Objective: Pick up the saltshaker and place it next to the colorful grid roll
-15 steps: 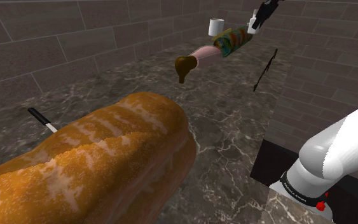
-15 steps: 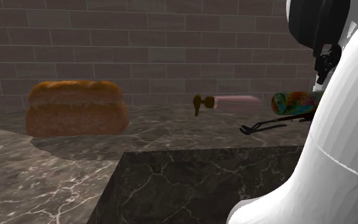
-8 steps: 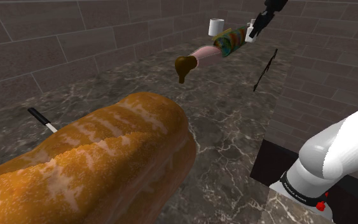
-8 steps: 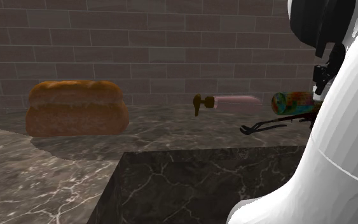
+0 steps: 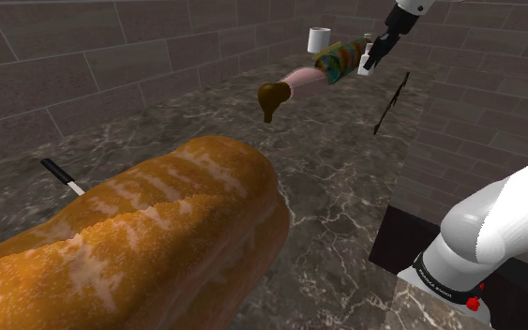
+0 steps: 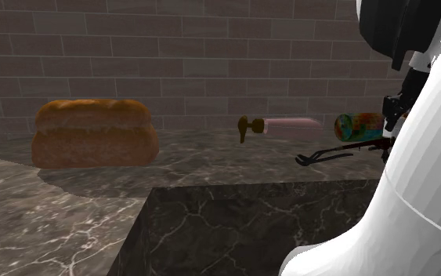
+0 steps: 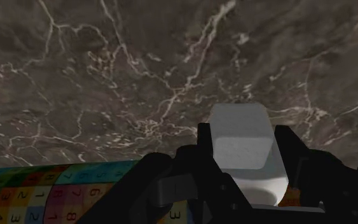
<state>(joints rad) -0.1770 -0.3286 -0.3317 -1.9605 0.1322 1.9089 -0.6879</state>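
Between the two black fingers (image 7: 290, 149) in the wrist view you have the saltshaker (image 7: 240, 143), a plain white block with rounded corners. The gripper (image 7: 245, 135) is closed on both of its sides, so it is held and not only standing in the gap. I cannot tell whether its base touches the marble counter (image 5: 346, 187) or hangs a little above it.

The reason for this pose seems clear. The colorful grid roll (image 5: 343, 56) lies on its side at the upper middle of the shoulder view, and the hand is just beside the roll's right end there. In the wrist view the roll's numbered squares pass close by the fingers. In my judgement the carrying is almost done, and what remains is to set the saltshaker down upright and let it go. Take care that it does not push the roll, which may turn away easily.

About containers: a white cylinder (image 5: 321, 38) stands upright just behind the roll, and I cannot see into it. A pink bottle (image 5: 301, 81) with a brown pump (image 5: 271, 97) lies on its side, touching or nearly touching the roll's left end; its content does not show. Whether the saltshaker holds any salt is hidden too.

Farther out, a dark thin tool (image 6: 323, 157) lies near the roll, and a big bread loaf (image 5: 149, 244) covers the lower left of the shoulder view.
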